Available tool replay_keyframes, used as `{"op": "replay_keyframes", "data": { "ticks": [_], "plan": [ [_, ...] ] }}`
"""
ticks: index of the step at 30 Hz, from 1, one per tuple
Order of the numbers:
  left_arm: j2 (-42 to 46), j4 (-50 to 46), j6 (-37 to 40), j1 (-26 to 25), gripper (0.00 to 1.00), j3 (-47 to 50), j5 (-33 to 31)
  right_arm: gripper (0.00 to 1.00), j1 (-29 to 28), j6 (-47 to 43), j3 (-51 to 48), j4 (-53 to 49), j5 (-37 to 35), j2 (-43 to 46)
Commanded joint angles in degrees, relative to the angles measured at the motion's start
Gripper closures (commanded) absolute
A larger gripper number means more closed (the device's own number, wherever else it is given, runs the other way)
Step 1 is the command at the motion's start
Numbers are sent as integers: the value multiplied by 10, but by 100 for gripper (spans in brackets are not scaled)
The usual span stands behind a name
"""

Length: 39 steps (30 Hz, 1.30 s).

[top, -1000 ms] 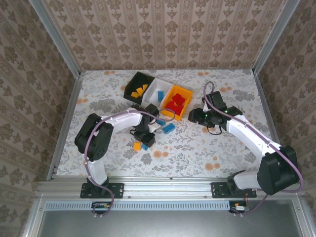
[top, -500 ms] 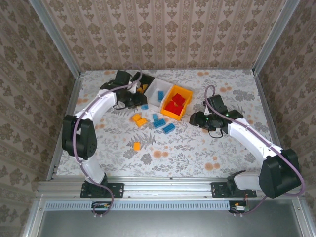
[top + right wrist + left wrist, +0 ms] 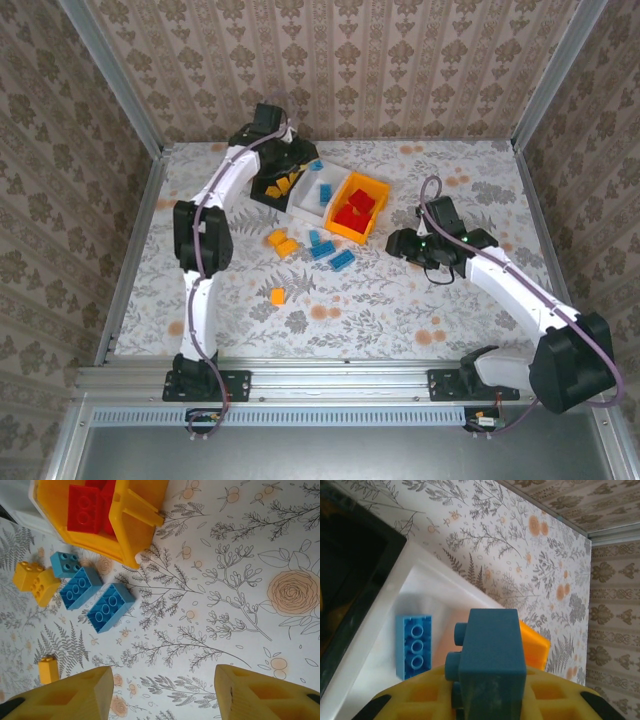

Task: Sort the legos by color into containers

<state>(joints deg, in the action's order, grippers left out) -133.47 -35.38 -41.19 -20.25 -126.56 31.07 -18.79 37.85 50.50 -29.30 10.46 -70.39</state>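
**While you hold blue over white, the drop is the next call**

Since your left hand (image 3: 490,700) is closed on a blue brick (image 3: 492,645) and hangs above the white bin (image 3: 445,587), the move ahead looks like a plain release. From the left wrist camera the bin's floor lies straight beneath the brick. The black bin (image 3: 350,570) sits off to the picture's left, and a corner of the orange bin (image 3: 536,650) peeks out on the right. The held brick's long axis runs out away from the fingers, with its studs facing the black bin. Another blue brick (image 3: 413,647) already lies flat in the white bin, just beside the drop line and apart from the held one.

Your right hand (image 3: 162,690) is spread wide with nothing in it, low over the bench (image 3: 235,570). It is the nearer arm to the loose blue legos (image 3: 110,607) lying just beside the orange bin.

A second ago your left hand was down among those loose pieces mid-bench, and half a second ago it was near the black bin. It has since reached further out. The right hand has barely shifted.
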Motion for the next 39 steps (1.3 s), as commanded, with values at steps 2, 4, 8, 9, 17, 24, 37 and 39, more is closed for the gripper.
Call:
{"op": "replay_keyframes", "data": {
  "ticks": [2, 4, 8, 9, 17, 24, 37, 39],
  "plan": [
    [-59, -84, 6, -11, 71, -109, 3, 42, 0, 15, -21, 4, -26, 34],
    [-80, -97, 6, -14, 69, -139, 4, 42, 0, 15, -27, 0, -31, 42],
    [-93, -100, 5, -17, 64, -146, 4, 42, 0, 20, -36, -6, -38, 53],
    [-93, -101, 7, -17, 62, -145, 4, 41, 0, 21, -36, -7, -39, 54],
    [-91, -97, 13, -18, 51, -129, 5, 40, -1, 22, -7, -37, -47, 51],
    [-71, -109, 24, -17, 46, -127, 7, 40, 0, 27, -15, -34, -58, 62],
    [102, -206, 150, -33, 33, 7, -96, 40, -4, 5, -8, -18, -8, 13],
    [152, -192, 165, -34, 31, 83, -114, 40, -11, 2, 0, -17, 5, -8]
  ]
}}
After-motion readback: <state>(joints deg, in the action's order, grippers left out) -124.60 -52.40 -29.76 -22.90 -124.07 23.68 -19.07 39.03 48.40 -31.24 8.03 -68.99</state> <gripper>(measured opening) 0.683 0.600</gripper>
